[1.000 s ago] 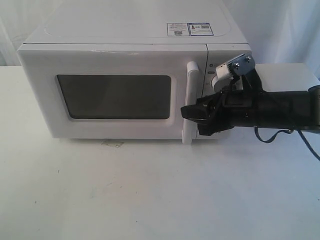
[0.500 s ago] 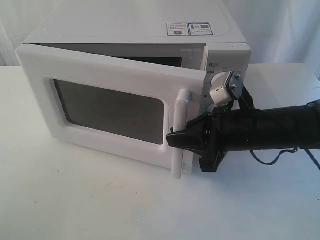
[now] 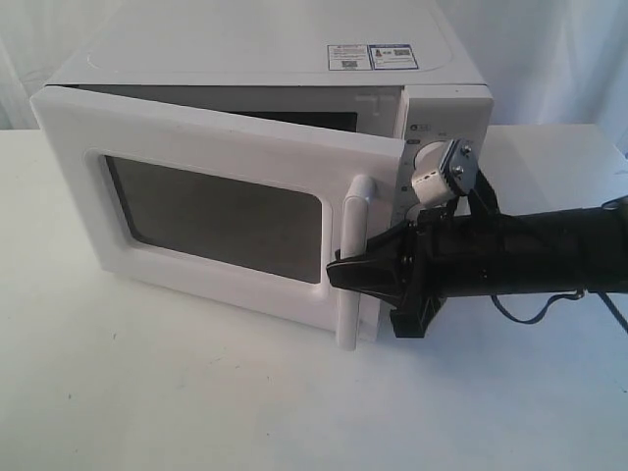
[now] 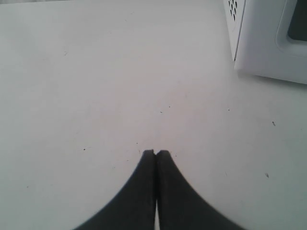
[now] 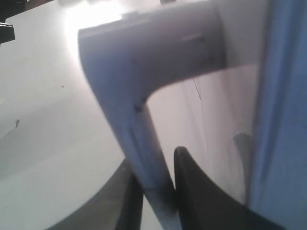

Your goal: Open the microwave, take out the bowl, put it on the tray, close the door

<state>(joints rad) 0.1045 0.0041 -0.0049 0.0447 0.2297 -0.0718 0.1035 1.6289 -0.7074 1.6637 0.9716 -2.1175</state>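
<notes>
The white microwave (image 3: pixel 255 49) stands at the back of the table, and its door (image 3: pixel 216 211) with the dark window hangs partly open, swung out toward the front. My right gripper (image 3: pixel 343 273) is shut on the door's vertical bar handle (image 3: pixel 355 211), low on the bar. In the right wrist view the handle (image 5: pixel 144 139) runs between the two dark fingers of that gripper (image 5: pixel 156 158). My left gripper (image 4: pixel 156 152) is shut and empty over bare table, with a corner of the microwave (image 4: pixel 259 43) ahead of it. The bowl is hidden behind the door; the tray is out of view.
A white table (image 3: pixel 196 392) carries everything, with a white curtain behind. A dark cable (image 3: pixel 530 294) loops under the right arm. The door's lower edge hangs a little above the tabletop.
Two seconds ago the door was flush shut with my right gripper at its handle. It then swung open toward the front with the gripper; nothing has moved in the last half second.
</notes>
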